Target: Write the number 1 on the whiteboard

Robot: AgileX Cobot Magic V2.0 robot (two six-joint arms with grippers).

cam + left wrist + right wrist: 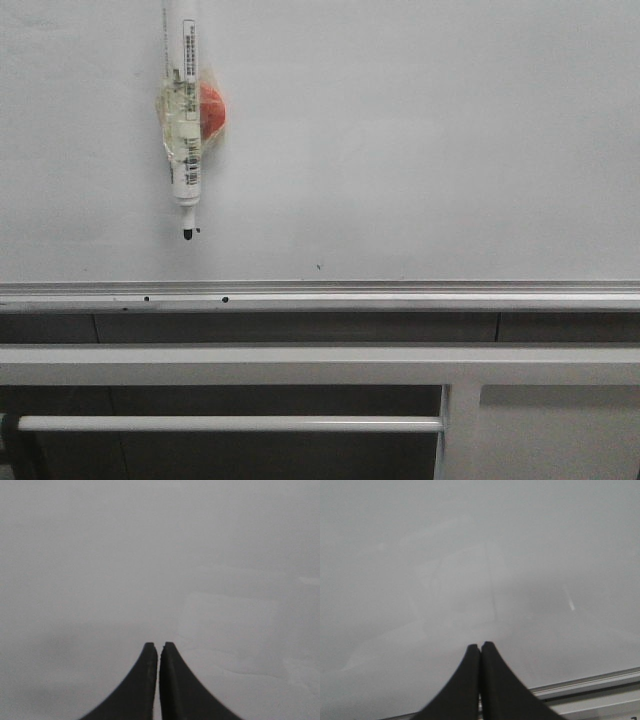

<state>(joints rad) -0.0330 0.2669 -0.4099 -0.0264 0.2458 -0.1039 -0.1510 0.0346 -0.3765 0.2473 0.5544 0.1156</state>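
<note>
Front view: marker [187, 120] hangs on the blank whiteboard [420, 140]; both my grippers [158, 645] [480, 644] are closed and empty, so I judge grabbing could knock it loose.

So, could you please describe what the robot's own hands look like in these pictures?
Only the fingertips show. The left hand and right hand each have two matte black fingers, broad at the base, curving inward to narrow squared tips. No cables or markings are visible.
</note>
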